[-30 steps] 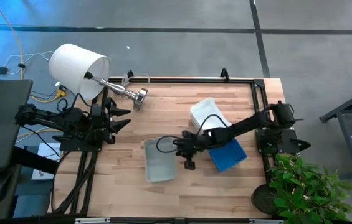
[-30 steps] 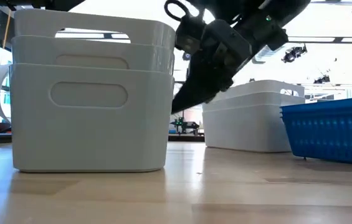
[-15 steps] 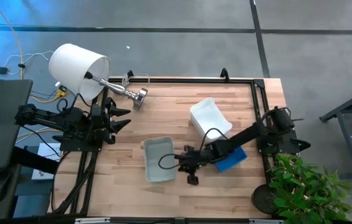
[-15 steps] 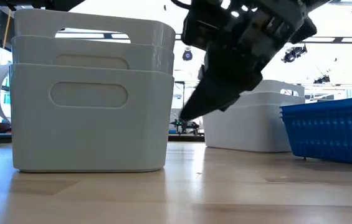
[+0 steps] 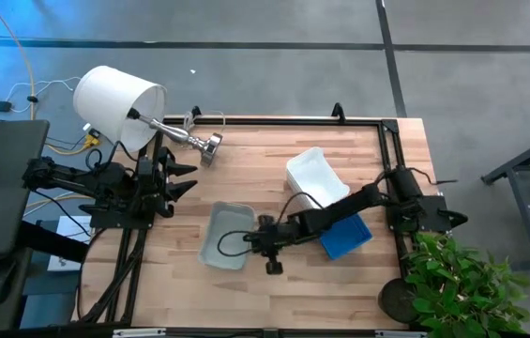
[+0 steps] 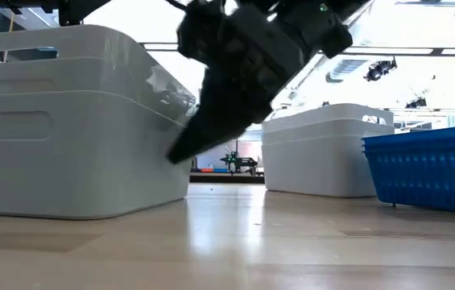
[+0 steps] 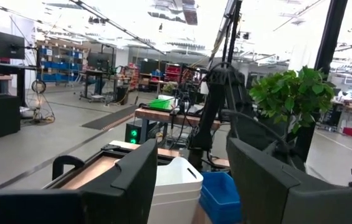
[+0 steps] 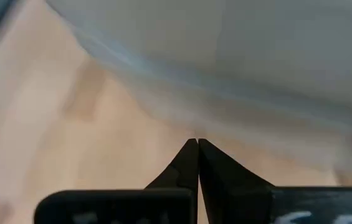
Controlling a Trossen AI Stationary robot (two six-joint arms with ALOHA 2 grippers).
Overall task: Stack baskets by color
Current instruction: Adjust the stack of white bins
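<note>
A stack of pale grey baskets (image 5: 225, 235) rests on its base on the wooden table, turned askew. It fills the left of the low view (image 6: 66, 153). My right gripper (image 5: 249, 240) is shut, with its tips at the stack's right wall. White baskets (image 5: 316, 176) stand stacked toward the far right, and a blue basket (image 5: 347, 237) sits beside them under my right arm. My left gripper (image 5: 188, 178) waits open at the table's left edge and holds nothing. My right gripper pushes with the tips of its shut fingers (image 6: 180, 151) against the grey stack's right-hand wall, low down near the base (image 8: 182, 118). The fingers slant down from the table's right side. The stack stays flat on the table.
A lamp lies at the far left corner, its white shade (image 5: 119, 101) over the edge and its metal base (image 5: 210, 146) on the table. A potted plant (image 5: 457, 282) stands off the near right corner. Bare wood lies along the near edge.
My right gripper, shut throughout, has gone toward the table's left edge and slightly down. It met the grey stack's wall and shoved it. The stack has slid left along the table and turned about, so it now sits askew.
</note>
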